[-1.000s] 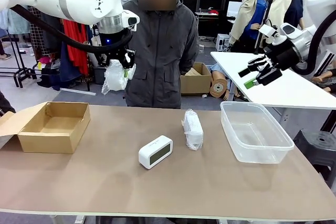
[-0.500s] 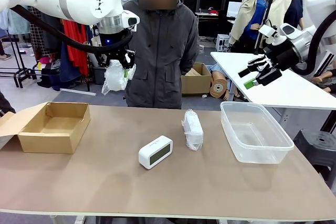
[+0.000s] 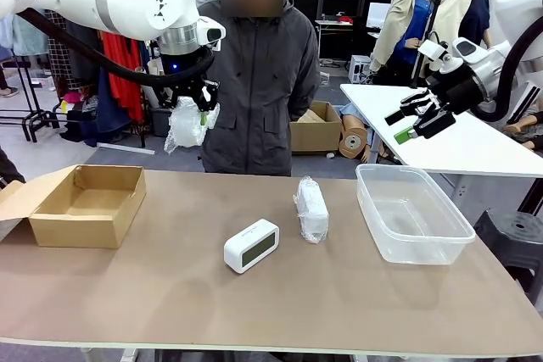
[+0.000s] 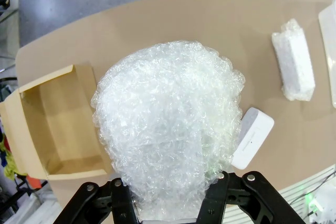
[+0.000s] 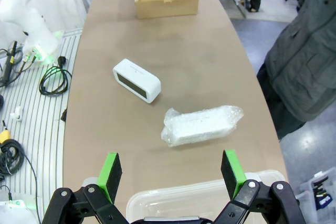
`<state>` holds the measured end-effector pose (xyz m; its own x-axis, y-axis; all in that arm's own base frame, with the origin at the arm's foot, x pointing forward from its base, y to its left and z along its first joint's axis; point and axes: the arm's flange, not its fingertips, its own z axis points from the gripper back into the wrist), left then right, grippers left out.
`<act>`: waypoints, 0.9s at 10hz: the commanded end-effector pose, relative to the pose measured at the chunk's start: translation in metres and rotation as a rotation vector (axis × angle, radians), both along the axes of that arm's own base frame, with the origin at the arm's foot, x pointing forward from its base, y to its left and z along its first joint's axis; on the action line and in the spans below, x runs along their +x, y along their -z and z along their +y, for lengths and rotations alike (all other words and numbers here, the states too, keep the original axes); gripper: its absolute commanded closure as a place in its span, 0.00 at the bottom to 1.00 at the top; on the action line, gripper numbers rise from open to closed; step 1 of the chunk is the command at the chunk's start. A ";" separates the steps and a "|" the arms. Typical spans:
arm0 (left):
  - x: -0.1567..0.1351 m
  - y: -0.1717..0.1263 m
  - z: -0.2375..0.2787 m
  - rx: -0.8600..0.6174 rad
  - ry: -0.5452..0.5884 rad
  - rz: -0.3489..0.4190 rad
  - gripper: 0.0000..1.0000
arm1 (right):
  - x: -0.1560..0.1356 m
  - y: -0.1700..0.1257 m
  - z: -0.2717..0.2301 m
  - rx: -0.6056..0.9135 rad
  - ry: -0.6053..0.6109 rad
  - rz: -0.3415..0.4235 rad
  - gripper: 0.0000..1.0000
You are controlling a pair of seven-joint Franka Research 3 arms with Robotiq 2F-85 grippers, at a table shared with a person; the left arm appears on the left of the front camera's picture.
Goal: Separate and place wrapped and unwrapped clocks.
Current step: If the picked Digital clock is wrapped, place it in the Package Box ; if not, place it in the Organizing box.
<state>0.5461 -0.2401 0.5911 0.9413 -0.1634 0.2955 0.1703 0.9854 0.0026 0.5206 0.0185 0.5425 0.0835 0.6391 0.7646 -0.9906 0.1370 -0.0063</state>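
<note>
Aloft, left fingers [image 3: 204,108] pinch wrapped clock [image 3: 186,125] over open tabletop [image 3: 170,294] beside box [image 3: 72,232].

1. From the front we look across the table [image 3: 170,294] from the robot's side toward the person [image 3: 254,82] at its far edge, taking in the whole top.
2. From the left wrist we look steeply down from high up, a bubble-wrapped bundle [image 4: 168,129] right against the lens.
3. From the right wrist we look down the table's length from above the clear tub [image 5: 184,195].
4. All 3 views share the bare clock [image 3: 251,245], the second bundle [image 3: 311,208] and the cardboard box [image 3: 81,231].
</note>
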 end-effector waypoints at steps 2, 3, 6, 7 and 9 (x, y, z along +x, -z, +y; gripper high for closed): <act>-0.001 -0.004 0.003 -0.007 -0.006 -0.002 1.00 | -0.001 -0.001 0.000 -0.001 0.001 -0.004 0.00; -0.001 -0.004 0.003 -0.007 -0.006 -0.002 1.00 | -0.001 -0.001 0.000 -0.001 0.001 -0.004 0.00; -0.001 -0.004 0.003 -0.007 -0.006 -0.002 1.00 | -0.001 -0.001 0.000 -0.001 0.001 -0.004 0.00; -0.001 -0.004 0.003 -0.007 -0.006 -0.002 1.00 | -0.001 -0.001 0.000 -0.001 0.001 -0.004 0.00; -0.001 -0.004 0.003 -0.007 -0.006 -0.002 1.00 | -0.001 -0.001 0.000 -0.001 0.001 -0.004 0.00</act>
